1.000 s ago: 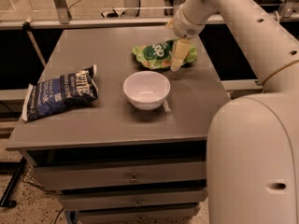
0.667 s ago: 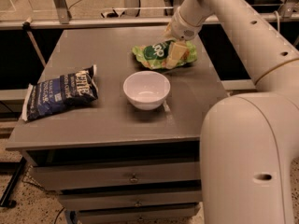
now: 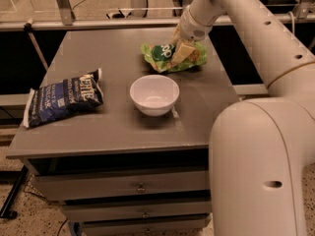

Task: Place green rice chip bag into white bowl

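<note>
Camera view: my arm (image 3: 246, 28) comes in from the upper right, over the far side of the desk (image 3: 108, 48).
Jaws: down on the right half of the green rice chip bag (image 3: 156, 53); they are partly open and closing, but I cannot tell whether they grip it yet.
Green rice chip bag: lying on the desk just behind the white bowl (image 3: 154, 95), not touching it.
White bowl: upright, near the desk's middle.
Dark blue chip bag (image 3: 64, 96): flat at the left edge, well apart from the bowl.

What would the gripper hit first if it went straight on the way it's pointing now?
The green rice chip bag. The gripper points down at it near the far edge of the table, either just over it or touching it; depth is unclear. Under the bag is only the table.
</note>
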You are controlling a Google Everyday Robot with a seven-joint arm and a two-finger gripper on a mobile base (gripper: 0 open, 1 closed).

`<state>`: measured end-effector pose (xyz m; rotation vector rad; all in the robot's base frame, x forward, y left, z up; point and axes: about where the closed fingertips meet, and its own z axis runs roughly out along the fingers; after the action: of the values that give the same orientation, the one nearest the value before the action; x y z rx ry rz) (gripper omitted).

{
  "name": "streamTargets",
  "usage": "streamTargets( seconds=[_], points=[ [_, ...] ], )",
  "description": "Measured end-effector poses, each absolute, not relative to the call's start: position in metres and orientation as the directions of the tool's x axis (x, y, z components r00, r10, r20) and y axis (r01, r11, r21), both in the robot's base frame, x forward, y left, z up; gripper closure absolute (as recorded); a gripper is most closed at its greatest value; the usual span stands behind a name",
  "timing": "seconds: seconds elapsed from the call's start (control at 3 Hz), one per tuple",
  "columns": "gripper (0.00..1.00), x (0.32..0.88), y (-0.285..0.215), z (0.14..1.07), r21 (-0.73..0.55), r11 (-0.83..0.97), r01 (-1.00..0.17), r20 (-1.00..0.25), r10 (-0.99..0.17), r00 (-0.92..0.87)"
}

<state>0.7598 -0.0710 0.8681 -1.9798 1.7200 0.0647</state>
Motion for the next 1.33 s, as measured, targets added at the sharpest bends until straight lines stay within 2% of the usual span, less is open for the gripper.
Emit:
streamTargets(
  seconds=[0.33,1.0,1.33],
  points=[
    [0.98,0.747,-0.076,0.903,-0.407,-0.064,-0.911,-0.358,-0.907,0.224],
    [1.0,0.688,-0.06,0.984,-0.518,-0.137,-0.844,-0.313,-0.888,0.336],
    [1.0,0.688,-0.06,0.984,-0.518,-0.137,-0.844,-0.313,-0.888,0.336]
  ],
)
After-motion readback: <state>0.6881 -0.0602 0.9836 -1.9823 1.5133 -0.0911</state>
